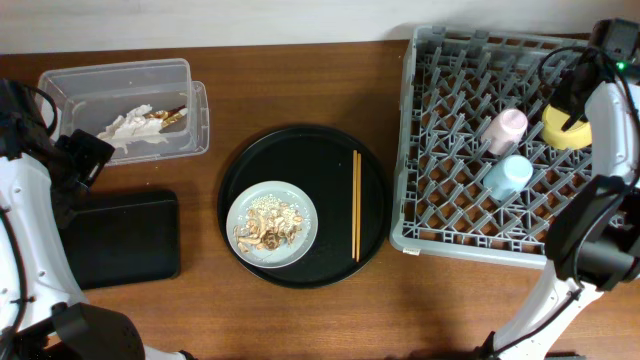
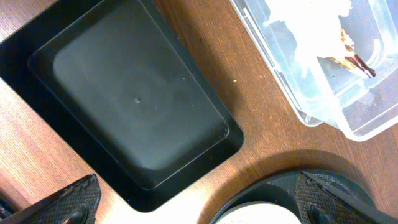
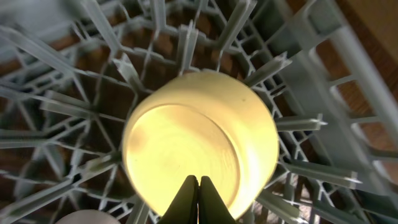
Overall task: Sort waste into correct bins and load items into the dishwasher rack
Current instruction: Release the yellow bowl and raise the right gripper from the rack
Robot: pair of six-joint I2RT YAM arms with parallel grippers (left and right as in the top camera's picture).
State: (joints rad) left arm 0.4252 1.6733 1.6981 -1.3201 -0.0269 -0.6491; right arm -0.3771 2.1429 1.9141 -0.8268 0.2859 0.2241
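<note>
My right gripper (image 1: 573, 100) (image 3: 199, 182) is shut and empty, its tips just over the upturned yellow bowl (image 1: 565, 131) (image 3: 199, 146) in the grey dishwasher rack (image 1: 430, 232). A pink cup (image 1: 506, 128) and a light-blue cup (image 1: 509, 176) also lie in the rack. My left gripper (image 1: 88, 158) (image 2: 205, 208) is open and empty over the table by the shallow black tray (image 1: 120, 238) (image 2: 134, 99). The clear tub (image 1: 60, 85) (image 2: 323, 106) holds white-and-gold wrapper scraps (image 1: 140, 124) (image 2: 323, 43). The grey plate (image 1: 240, 215) carries beige-brown food bits (image 1: 270, 226). Chopsticks (image 1: 356, 205) lie beside it.
The plate and chopsticks rest on a large round black tray (image 1: 300, 145), whose rim shows in the left wrist view (image 2: 280, 186). The rack's upright pegs (image 3: 93, 81) surround the bowl. Brown wooden table (image 1: 300, 70) lies between tub, trays and rack.
</note>
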